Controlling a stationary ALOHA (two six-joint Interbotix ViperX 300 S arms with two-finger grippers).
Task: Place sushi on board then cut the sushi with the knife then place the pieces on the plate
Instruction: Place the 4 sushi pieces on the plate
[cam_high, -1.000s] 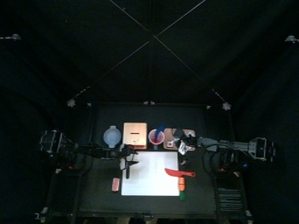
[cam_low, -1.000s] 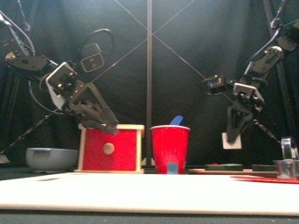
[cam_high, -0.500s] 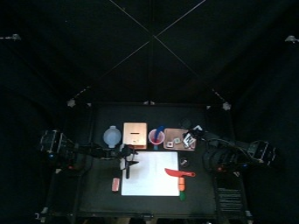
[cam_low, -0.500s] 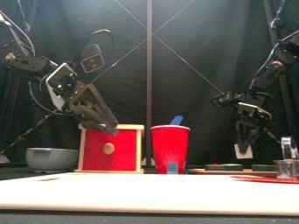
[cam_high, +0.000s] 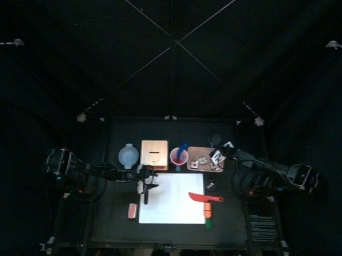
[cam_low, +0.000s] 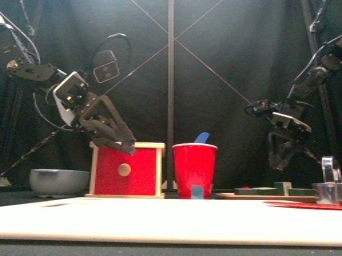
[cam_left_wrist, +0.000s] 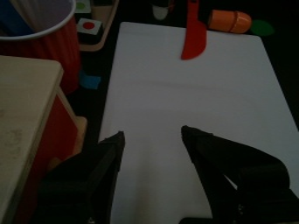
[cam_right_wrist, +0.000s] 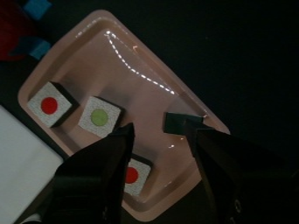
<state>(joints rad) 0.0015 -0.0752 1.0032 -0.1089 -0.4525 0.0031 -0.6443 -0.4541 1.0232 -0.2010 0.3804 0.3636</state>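
Resting on the pink tray (cam_right_wrist: 82, 70), not the white board (cam_left_wrist: 187, 96), four sushi blocks (cam_right_wrist: 100, 115) are noted. Judged light, rigid, separable; opposite flat sides should be gripped. The right tool (cam_right_wrist: 163, 133) is seen open above them, the left tool (cam_left_wrist: 152, 144) open over the board.

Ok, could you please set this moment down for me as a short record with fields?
board: white board, bare apart from the red knife lying on its right part
sushi: four sushi pieces, apart from each other, on the pink tray; none on the board yet
left gripper: open, over the board, holding nothing
right gripper: open, above the tray
behind the board: bowl, wooden box, red cup
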